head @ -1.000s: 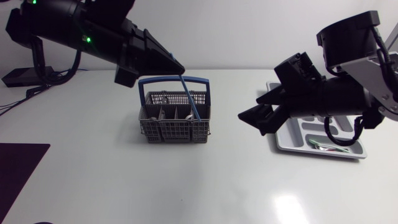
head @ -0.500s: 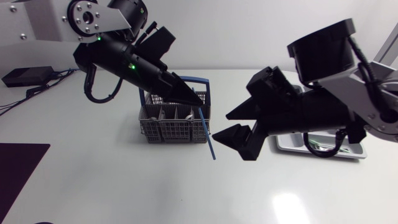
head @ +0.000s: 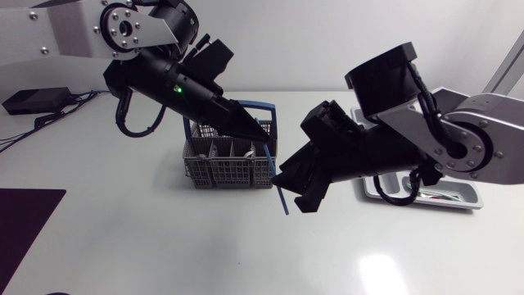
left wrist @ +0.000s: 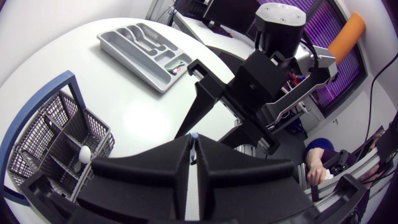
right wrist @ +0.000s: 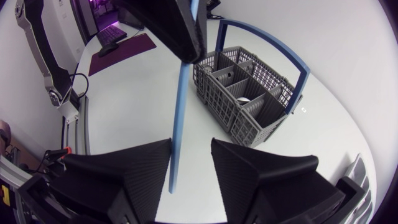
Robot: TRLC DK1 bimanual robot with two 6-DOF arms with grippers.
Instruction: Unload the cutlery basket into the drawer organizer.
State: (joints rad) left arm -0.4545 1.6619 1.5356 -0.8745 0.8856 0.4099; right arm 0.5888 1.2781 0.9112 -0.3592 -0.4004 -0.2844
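A long blue utensil hangs tilted just off the right front corner of the grey cutlery basket, clear of its blue handle. My left gripper is shut on the utensil's upper end. My right gripper sits at the utensil's lower end. In the right wrist view the blue utensil stands between its fingers, which are still apart with a gap showing. Pale cutlery lies in the basket. The grey drawer organizer is at the far right, mostly behind my right arm.
A green item lies in the organizer's front compartment. A dark mat covers the table's left front corner. In the left wrist view the organizer is beyond the basket.
My left gripper carried the blue utensil from above the basket down to its right front corner. My right arm swung left from the organizer, and its fingers narrowed around the utensil's lower end.
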